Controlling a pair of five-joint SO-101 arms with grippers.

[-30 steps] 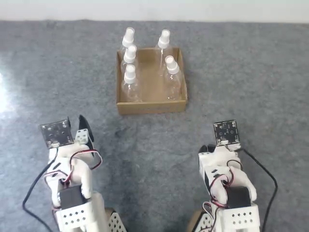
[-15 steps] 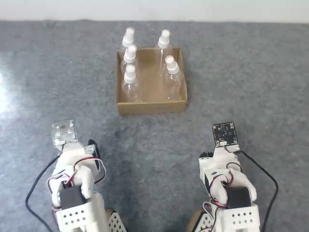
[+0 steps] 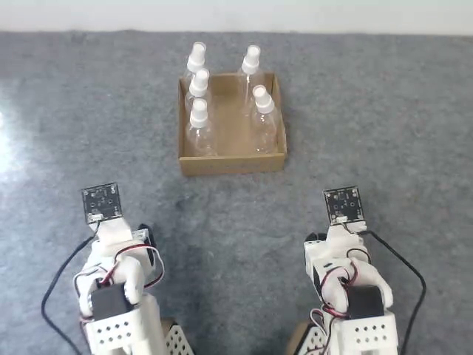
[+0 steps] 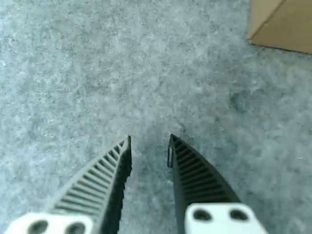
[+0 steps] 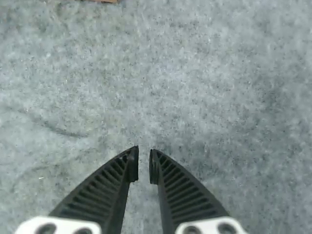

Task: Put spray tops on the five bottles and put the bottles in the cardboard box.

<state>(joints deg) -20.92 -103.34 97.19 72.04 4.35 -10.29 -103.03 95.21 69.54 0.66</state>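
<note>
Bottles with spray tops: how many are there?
5 bottles, all standing in the cardboard box: three along its left side, two along its right. None looks hidden.

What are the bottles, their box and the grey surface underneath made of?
The bottles look like clear, glossy plastic: you can see through them. Their spray tops look like opaque white plastic. The box looks like matte brown cardboard. The surface seems grey carpet or felt, from its fuzzy speckle.

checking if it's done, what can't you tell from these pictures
- High view: rear bottles' bases hidden behind front bottles; inside the cardboard box or behind it, unclear.
- High view: spray tops too small to judge tightness.
- Left wrist view: cardboard box cut off by the edge.
</note>
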